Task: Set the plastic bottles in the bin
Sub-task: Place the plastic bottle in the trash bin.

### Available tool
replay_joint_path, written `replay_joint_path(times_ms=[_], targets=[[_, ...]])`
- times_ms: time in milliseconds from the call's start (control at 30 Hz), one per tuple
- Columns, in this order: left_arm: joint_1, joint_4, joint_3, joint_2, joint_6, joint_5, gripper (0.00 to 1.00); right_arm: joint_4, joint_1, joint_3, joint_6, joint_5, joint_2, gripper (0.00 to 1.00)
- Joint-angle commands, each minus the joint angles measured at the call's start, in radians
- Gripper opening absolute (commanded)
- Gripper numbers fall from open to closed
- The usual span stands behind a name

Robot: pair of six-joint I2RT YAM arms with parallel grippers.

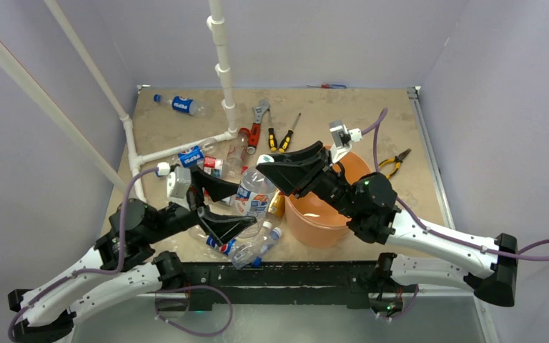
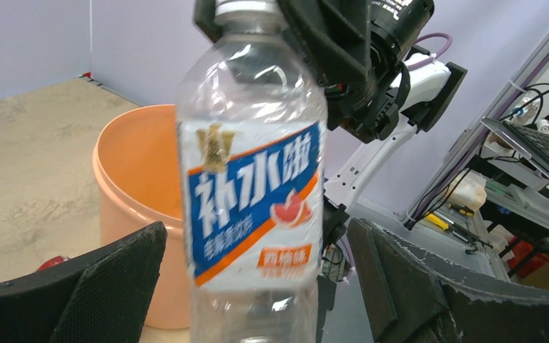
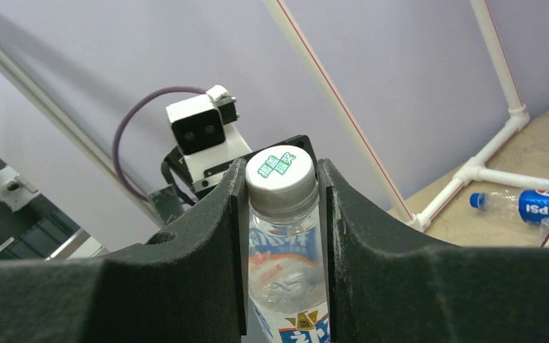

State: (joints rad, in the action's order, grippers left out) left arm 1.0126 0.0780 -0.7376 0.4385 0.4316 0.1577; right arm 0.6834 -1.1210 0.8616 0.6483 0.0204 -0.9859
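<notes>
A clear plastic bottle [image 1: 252, 193] with a blue, white and orange label and a white cap hangs upright in the air just left of the orange bin [image 1: 329, 214]. My right gripper [image 1: 273, 169] is shut on its neck and cap [image 3: 281, 175]. My left gripper [image 1: 227, 207] is open, with a jaw on each side of the bottle's body [image 2: 254, 179] and a gap at both. The bin [image 2: 136, 179] is just right of the bottle. Other plastic bottles lie about: a Pepsi one [image 1: 179, 105] at the far left, several by the pipe [image 1: 207, 156] and several at the front [image 1: 254, 248].
A white pipe frame [image 1: 221, 71] stands at the back left. A red-handled wrench [image 1: 257, 121] and two yellow-black screwdrivers [image 1: 282, 136] lie behind and to the left of the bin, and pliers to its right. Walls close in on three sides.
</notes>
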Motion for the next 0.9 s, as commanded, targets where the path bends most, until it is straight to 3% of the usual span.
replay_joint_path(times_ms=[0, 267, 367, 533, 633, 667, 767, 833, 867], targets=[[-0.003, -0.105, -0.006, 0.054, 0.035, 0.053, 0.99, 0.028, -0.005, 0.04, 0.028, 0.054, -0.024, 0.0], [-0.003, -0.062, -0.013, 0.114, 0.026, 0.035, 0.97, 0.034, -0.006, 0.029, 0.051, 0.076, -0.008, 0.0], [-0.003, -0.035, -0.002, 0.123, 0.031, 0.047, 0.79, 0.034, -0.005, 0.013, 0.059, 0.092, 0.016, 0.0], [-0.003, -0.002, -0.013, 0.128, 0.027, 0.056, 0.24, 0.001, -0.005, 0.008, 0.045, 0.048, 0.026, 0.0], [-0.003, 0.029, -0.037, 0.128, 0.012, 0.06, 0.15, -0.111, -0.005, 0.063, 0.002, -0.018, 0.016, 0.0], [-0.003, 0.04, -0.042, 0.124, 0.007, 0.061, 0.14, -0.174, -0.005, 0.089, -0.017, -0.042, 0.016, 0.1], [-0.003, 0.07, -0.053, 0.108, -0.009, 0.063, 0.13, -0.293, -0.005, 0.121, -0.062, -0.056, 0.059, 0.59], [-0.003, 0.095, -0.059, 0.101, -0.028, 0.083, 0.13, -0.377, -0.005, 0.137, -0.069, -0.096, 0.107, 0.86], [-0.003, 0.109, -0.066, 0.101, -0.039, 0.096, 0.13, -0.431, -0.005, 0.16, -0.082, -0.087, 0.123, 0.93]])
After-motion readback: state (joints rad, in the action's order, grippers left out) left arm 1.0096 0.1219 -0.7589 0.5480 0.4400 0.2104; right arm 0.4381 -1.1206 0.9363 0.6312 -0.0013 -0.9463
